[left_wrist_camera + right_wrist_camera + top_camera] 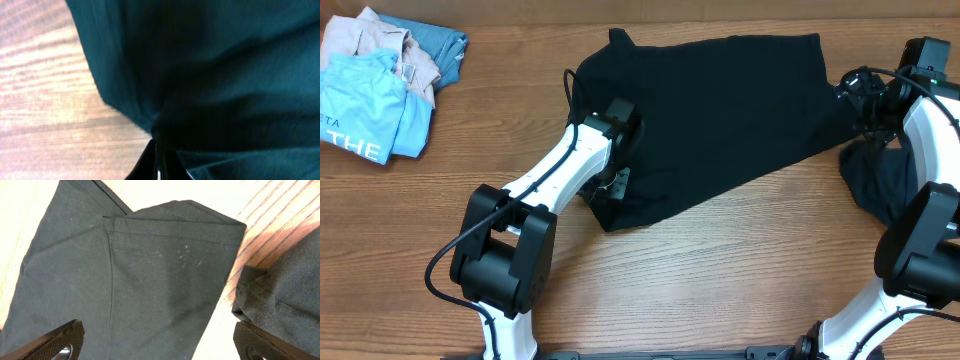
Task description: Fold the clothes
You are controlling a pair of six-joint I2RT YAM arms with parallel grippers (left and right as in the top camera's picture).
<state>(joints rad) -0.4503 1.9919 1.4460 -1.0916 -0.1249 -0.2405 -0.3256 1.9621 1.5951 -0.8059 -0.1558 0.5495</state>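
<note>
Overhead: black garment [720, 110] on wooden table [720, 285]

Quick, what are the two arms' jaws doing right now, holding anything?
Left gripper: jaws closed on the black garment.
Right gripper: jaws open, holding nothing.

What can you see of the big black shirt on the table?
The black shirt lies spread mostly flat in the middle of the wooden table, slanting from lower left to upper right. It looks like soft, matte cotton with stitched hems, and a sleeve is folded over at the right end. The left gripper pinches its lower left edge; the right gripper hovers open over the sleeve.
</note>
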